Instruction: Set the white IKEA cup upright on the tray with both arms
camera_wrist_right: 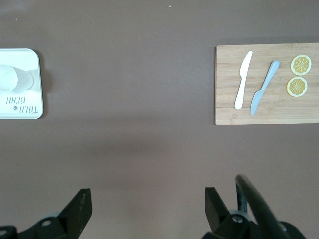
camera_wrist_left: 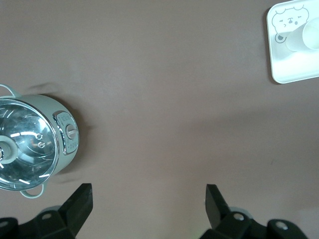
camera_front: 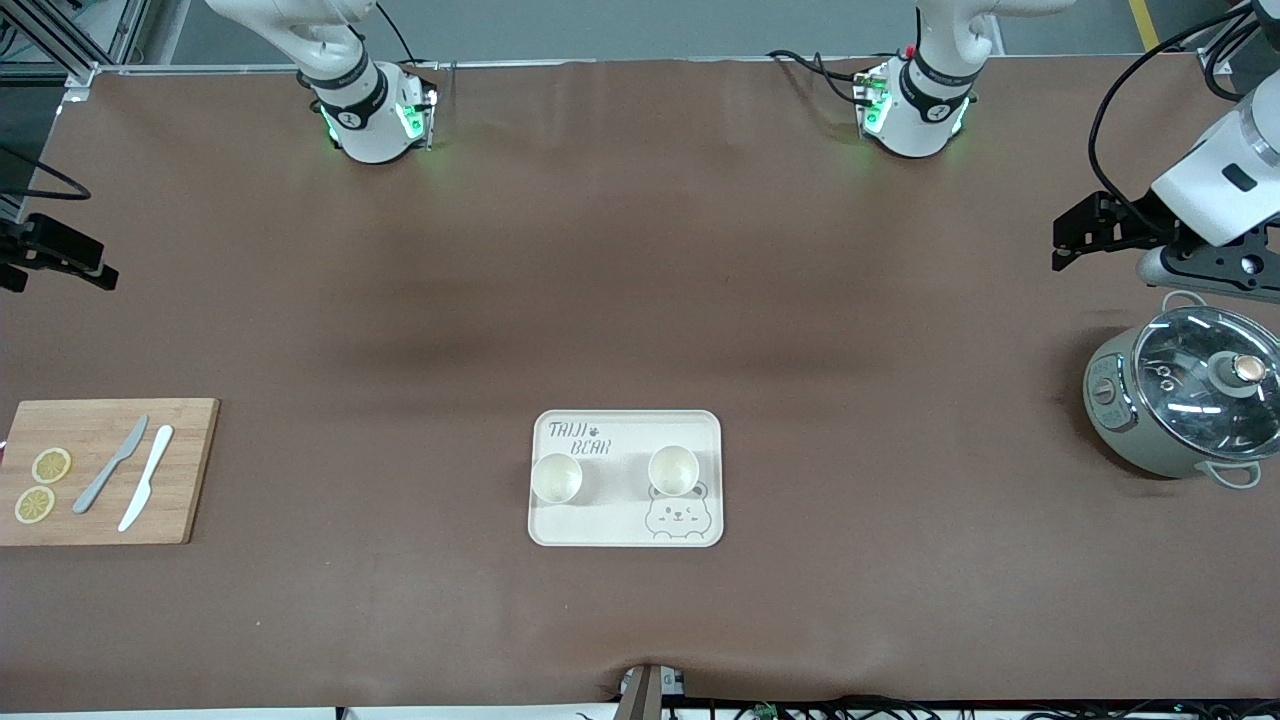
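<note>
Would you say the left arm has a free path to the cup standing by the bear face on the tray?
Probably yes. The left gripper hangs open over bare table beside the pot, and nothing lies between it and that upright cup on the tray.

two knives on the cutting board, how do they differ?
Colour: the white knife is plain white, the grey knife a dull grey. Place: the white knife lies nearer the tray-side edge of the cutting board, the grey knife between it and the lemon slices. Shared: both lie flat, side by side at about the same slant, untouched; the left gripper and right gripper hang open, away from them.
</note>
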You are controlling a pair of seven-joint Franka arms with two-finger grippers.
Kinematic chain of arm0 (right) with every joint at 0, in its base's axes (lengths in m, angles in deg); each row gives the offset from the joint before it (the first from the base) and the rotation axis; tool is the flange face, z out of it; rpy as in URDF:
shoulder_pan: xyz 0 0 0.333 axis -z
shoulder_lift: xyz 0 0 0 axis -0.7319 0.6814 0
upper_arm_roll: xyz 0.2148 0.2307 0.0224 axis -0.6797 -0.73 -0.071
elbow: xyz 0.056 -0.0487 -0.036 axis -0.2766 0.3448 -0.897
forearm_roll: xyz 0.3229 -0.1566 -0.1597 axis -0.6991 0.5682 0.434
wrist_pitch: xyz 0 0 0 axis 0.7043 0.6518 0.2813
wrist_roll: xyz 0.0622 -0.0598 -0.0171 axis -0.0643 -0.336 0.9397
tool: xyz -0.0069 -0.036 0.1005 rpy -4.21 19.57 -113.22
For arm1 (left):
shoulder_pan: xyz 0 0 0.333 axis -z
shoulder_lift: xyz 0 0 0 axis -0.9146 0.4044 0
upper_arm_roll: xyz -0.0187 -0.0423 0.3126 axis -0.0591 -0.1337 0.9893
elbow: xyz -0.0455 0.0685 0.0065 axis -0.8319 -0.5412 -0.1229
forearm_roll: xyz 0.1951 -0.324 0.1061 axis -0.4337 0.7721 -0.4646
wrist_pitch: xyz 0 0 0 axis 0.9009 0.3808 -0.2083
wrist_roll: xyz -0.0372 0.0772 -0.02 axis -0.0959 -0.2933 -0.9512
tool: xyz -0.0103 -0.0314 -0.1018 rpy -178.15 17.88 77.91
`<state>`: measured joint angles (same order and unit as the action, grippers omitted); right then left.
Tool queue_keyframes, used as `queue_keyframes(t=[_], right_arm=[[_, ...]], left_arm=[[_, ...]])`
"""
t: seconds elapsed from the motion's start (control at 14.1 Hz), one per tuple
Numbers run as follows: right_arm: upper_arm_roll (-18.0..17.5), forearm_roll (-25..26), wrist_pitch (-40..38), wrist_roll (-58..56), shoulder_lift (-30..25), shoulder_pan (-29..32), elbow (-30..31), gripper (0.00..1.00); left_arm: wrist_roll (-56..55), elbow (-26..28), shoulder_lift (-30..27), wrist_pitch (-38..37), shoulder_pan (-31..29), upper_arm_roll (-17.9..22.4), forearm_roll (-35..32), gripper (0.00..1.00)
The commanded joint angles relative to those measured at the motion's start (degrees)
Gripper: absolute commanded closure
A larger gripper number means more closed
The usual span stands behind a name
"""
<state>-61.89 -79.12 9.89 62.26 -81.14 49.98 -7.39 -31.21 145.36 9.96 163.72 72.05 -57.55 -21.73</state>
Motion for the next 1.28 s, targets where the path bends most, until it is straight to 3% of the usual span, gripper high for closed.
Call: queue_keyframes(t=[0.0, 0.64, 0.92, 1.21], right_arm=[[0.2, 0.2, -0.8, -0.4, 0.5, -0.5, -1.4, 0.0], [0.2, 0.2, -0.3, -0.5, 0.4, -0.5, -1.2, 0.0], [0.2, 0.2, 4.0, -0.1, -1.2, -0.5, 2.8, 0.0], [0.2, 0.2, 4.1, 0.0, -1.2, -0.6, 2.9, 0.0]], left_arm=[[1.0, -1.5, 0.5, -1.3, -0.5, -0.1, 0.9, 0.0], [0.9, -1.4, 0.6, -1.3, -0.4, -0.1, 0.9, 0.0], [0.7, -1.4, 0.7, -1.3, -0.4, -0.1, 0.9, 0.0], [0.9, -1.4, 0.9, -1.3, -0.5, -0.1, 0.9, 0.0]])
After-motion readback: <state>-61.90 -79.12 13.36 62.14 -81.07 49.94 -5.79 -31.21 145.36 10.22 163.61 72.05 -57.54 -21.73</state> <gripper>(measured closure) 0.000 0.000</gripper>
